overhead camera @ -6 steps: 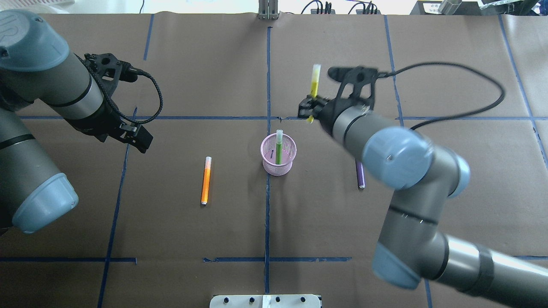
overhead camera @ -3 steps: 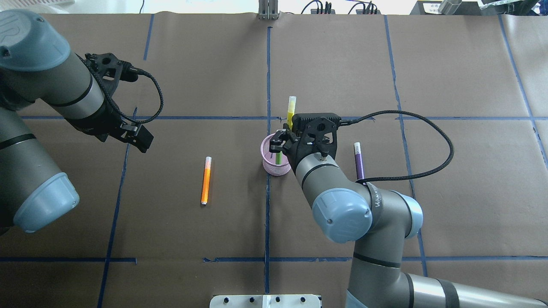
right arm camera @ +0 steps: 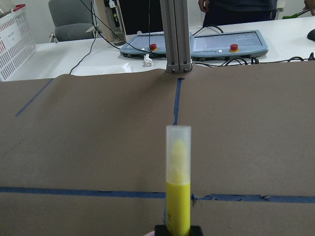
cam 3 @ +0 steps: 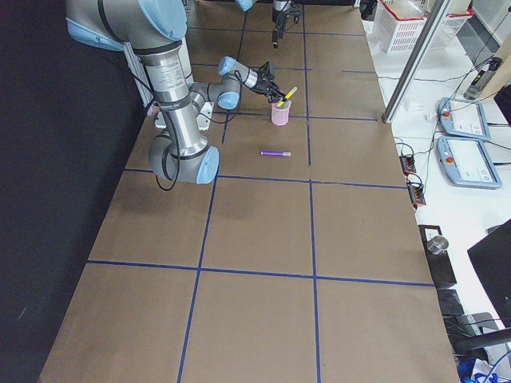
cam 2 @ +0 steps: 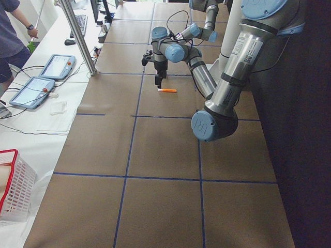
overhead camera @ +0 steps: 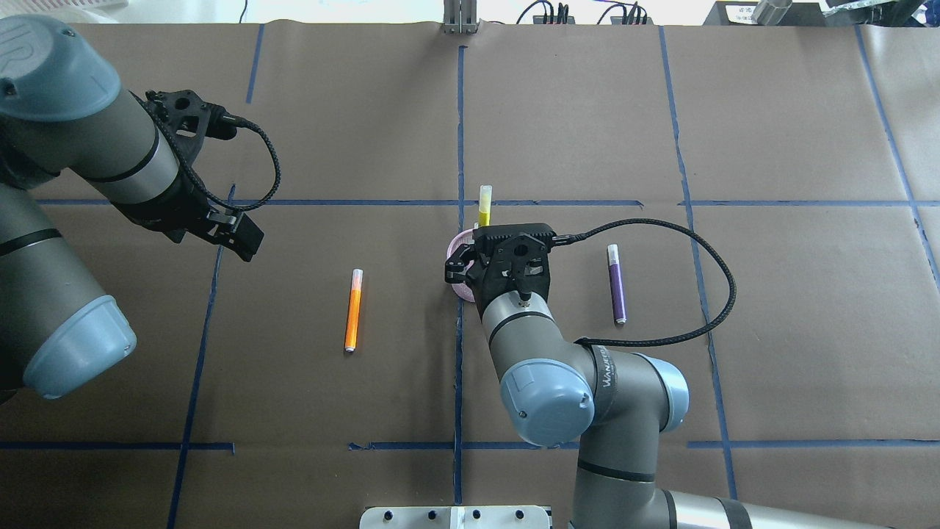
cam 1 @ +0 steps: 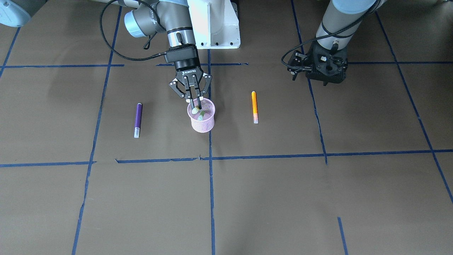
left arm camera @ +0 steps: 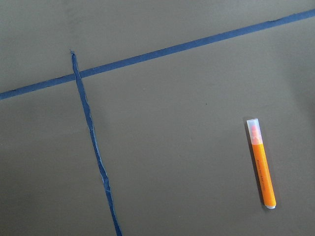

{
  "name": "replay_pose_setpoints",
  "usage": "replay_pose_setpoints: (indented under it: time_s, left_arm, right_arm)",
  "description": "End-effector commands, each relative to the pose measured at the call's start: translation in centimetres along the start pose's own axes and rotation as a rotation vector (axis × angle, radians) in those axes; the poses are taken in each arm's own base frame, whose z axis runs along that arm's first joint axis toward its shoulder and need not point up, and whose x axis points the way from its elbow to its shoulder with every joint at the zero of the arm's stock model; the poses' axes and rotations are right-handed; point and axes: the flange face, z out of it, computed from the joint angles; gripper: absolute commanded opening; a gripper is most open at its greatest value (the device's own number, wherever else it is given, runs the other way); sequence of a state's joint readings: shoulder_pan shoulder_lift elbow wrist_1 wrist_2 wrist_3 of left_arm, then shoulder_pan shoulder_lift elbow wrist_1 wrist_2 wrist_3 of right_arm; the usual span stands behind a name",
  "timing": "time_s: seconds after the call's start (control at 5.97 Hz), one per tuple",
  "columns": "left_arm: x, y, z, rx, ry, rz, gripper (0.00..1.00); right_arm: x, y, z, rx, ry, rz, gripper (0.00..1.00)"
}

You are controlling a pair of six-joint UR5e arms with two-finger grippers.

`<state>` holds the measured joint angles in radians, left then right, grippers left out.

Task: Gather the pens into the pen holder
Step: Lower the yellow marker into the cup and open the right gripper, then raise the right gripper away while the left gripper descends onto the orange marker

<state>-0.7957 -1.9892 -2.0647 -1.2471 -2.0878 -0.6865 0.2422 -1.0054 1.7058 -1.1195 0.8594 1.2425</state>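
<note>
Fingers of right arm [cam 1: 192,101] clamp yellow pen [right arm camera: 177,196] at holder [cam 1: 202,125]; only front view shows green pen [cam 1: 200,117].

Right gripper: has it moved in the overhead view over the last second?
Yes. The right gripper, shut on the yellow pen, swung from beyond and to the right of the pen holder to directly over it.

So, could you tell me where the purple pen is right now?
In the overhead view the purple pen lies flat on the table, on the robot's right of the pink cup, apart from it.
</note>
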Motion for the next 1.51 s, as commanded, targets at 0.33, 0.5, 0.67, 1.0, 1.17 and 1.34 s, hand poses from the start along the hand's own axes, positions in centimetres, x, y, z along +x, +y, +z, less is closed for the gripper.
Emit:
replay_pose_setpoints:
  time_s: [0.33, 0.5, 0.67, 1.0, 1.17, 1.34]
  left_arm:
    - [0.4, 0.0, 0.0, 0.002, 0.005, -0.023, 1.0]
    - [1.0, -0.2, 0.8, -0.006, 0.004, -0.078, 1.0]
    - [2.4, -1.3, 2.0, 0.005, 0.024, -0.144, 1.0]
    - [6.1, -1.6, 7.7, 0.027, 0.073, -0.208, 1.0]
    - [8.5, -1.4, 10.6, 0.074, 0.056, -0.265, 1.0]
    - [10.9, -1.2, 13.7, 0.094, 0.045, -0.289, 1.0]
  right_arm:
    - [0.6, -5.6, 0.5, -0.213, -0.014, 0.019, 1.0]
    - [3.2, -10.0, 0.6, -0.406, 0.028, 0.033, 1.0]
    - [7.1, -15.6, 1.4, -0.563, 0.062, 0.074, 1.0]
    - [16.0, -24.7, 2.3, -0.773, 0.06, 0.012, 1.0]
    - [20.9, -27.7, 2.2, -0.828, 0.054, -0.041, 1.0]
    - [26.7, -28.6, 2.3, -0.851, 0.039, -0.121, 1.0]
